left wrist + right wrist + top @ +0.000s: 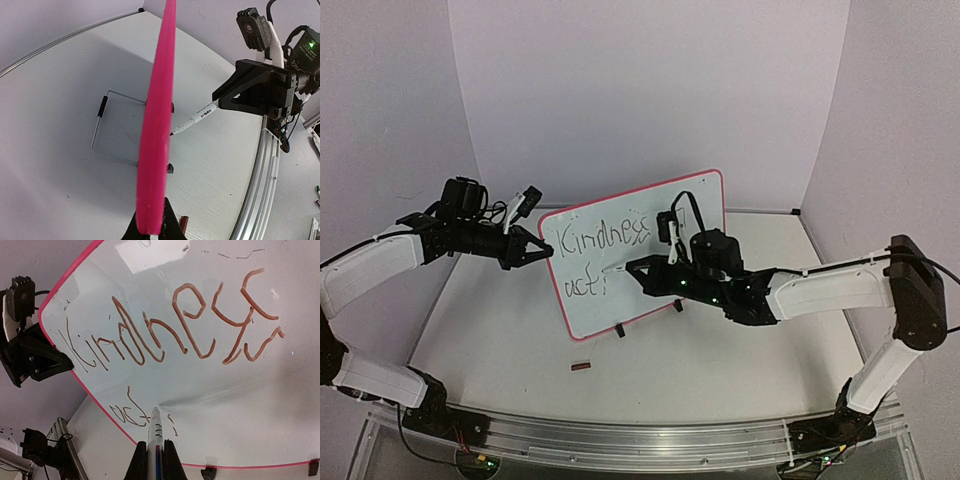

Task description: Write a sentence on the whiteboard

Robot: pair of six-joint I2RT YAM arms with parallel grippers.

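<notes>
The whiteboard (665,290) stands upright in the middle of the table (500,340), with "Kindness" heading the sentence (605,238). The left gripper (542,250) is clamped on the board's left red rim. The right gripper (635,268) is clamped on a marker (616,268), whose tip meets the board beside the short second line.

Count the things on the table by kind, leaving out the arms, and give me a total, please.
whiteboard: 1
marker: 1
wire stand: 1
small dark piece: 1
Total: 4
</notes>
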